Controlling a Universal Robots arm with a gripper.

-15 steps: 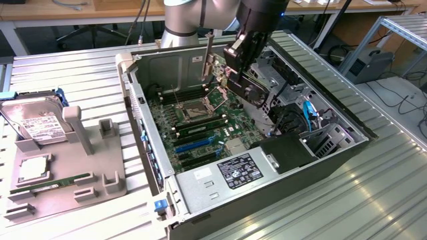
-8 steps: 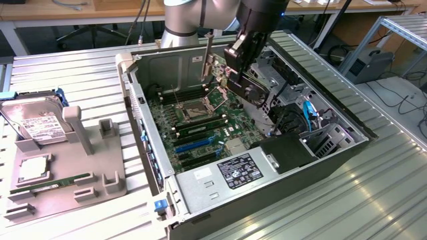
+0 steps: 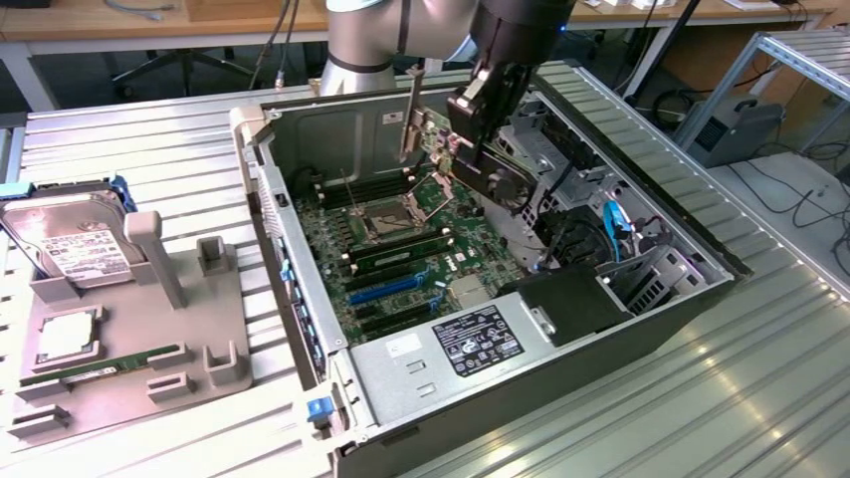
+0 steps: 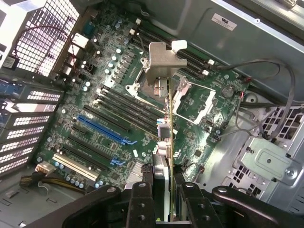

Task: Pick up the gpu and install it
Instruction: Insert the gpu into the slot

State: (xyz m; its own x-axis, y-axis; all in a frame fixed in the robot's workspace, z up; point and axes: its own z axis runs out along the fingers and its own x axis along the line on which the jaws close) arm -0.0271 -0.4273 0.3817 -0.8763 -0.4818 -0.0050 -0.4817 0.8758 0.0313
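My gripper (image 3: 481,149) is shut on the gpu (image 3: 503,182) and holds it in the air inside the open computer case (image 3: 318,358). The card is a green board with a black round fan, and its silver end bracket (image 3: 410,112) sticks up on the exterior view's left. In the wrist view the gpu (image 4: 167,121) is seen edge-on between my black fingers (image 4: 141,202), bracket (image 4: 160,61) farthest from me. It hangs over the green motherboard (image 4: 114,90), above the CPU socket area and apart from the blue slot (image 4: 102,129).
On the grey fixture tray (image 3: 133,383) at the exterior view's left lie a silver hard drive (image 3: 74,244), a RAM stick (image 3: 106,360) and a CPU (image 3: 60,339). The power supply (image 3: 465,344), drive cage (image 3: 638,279) and loose cables (image 4: 266,66) crowd the case.
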